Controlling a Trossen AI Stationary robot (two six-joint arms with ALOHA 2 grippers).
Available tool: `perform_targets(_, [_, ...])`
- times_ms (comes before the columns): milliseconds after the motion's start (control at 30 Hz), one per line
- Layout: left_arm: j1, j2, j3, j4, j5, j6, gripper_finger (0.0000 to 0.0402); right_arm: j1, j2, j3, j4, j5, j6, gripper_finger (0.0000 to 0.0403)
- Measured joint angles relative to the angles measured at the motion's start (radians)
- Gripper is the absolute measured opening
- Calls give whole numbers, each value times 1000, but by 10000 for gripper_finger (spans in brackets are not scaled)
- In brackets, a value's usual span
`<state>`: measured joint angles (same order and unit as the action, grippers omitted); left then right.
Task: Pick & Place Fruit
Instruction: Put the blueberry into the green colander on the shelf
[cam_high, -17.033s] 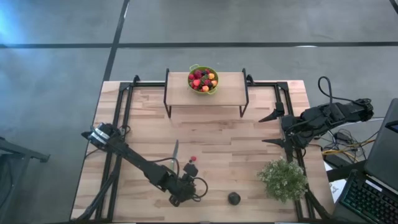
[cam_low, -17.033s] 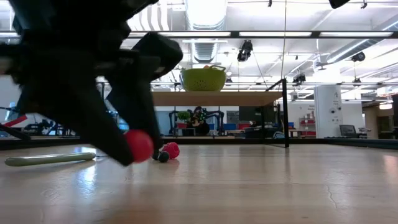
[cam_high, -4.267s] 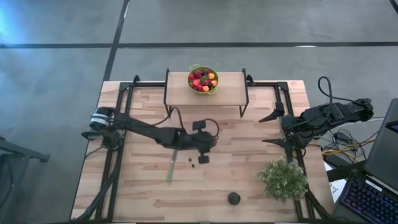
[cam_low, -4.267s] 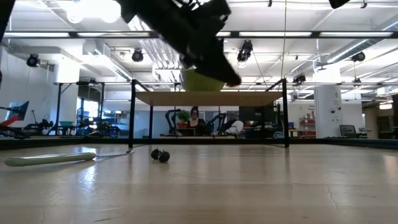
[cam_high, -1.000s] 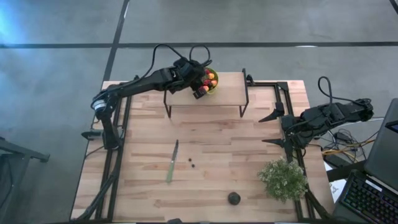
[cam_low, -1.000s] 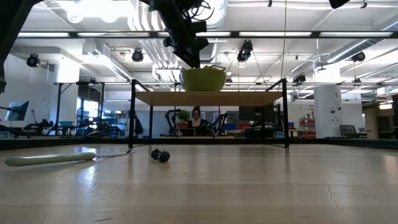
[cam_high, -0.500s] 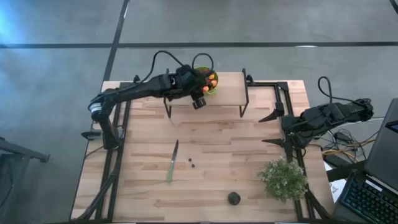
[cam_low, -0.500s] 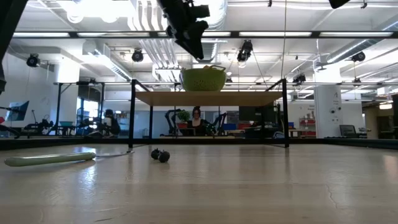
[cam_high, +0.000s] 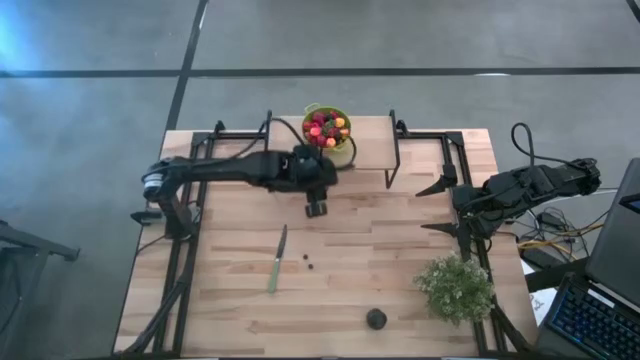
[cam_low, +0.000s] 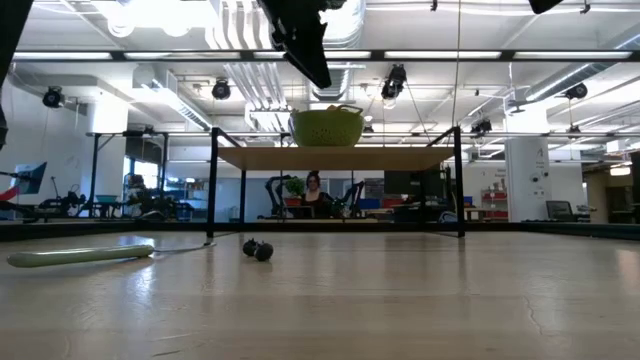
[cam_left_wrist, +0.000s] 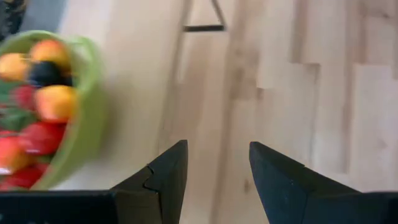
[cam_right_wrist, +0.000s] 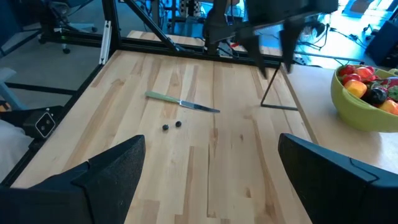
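Two small dark berries (cam_high: 310, 261) lie on the table (cam_high: 400, 290) right of the knife (cam_high: 276, 259); most fruit (cam_high: 326, 127) sits in the green bowl (cam_low: 326, 127) on the raised shelf (cam_high: 370, 140), with one bigger dark fruit (cam_high: 376, 319) near the plant (cam_high: 456, 288). Left gripper (cam_high: 316, 208) hangs just off the shelf's front edge, jaws apart, holding nothing. Right gripper (cam_high: 438, 207) waits at the table's right edge, jaws wide apart.

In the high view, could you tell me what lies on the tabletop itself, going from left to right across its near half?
Green-handled knife → two small dark berries → bigger dark round fruit → bushy plant.
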<state>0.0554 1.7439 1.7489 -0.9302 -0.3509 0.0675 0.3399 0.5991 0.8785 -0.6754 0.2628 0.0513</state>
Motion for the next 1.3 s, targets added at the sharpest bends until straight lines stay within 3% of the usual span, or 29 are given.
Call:
perform_targets(467, [-202, 0, -171, 6, 0, -74, 178, 0, 0, 0, 0, 0, 0, 363])
perform_targets(767, [-248, 0, -388, 169, 4, -151, 178, 0, -1, 0, 0, 0, 0, 363])
perform_targets(1067, [-264, 0, -530, 289, 169, -209, 178, 0, -1, 0, 0, 0, 0, 363])
perform_targets(1300, [-280, 0, -614, 423, 217, -254, 178, 0, 0, 0, 0, 0, 0, 363])
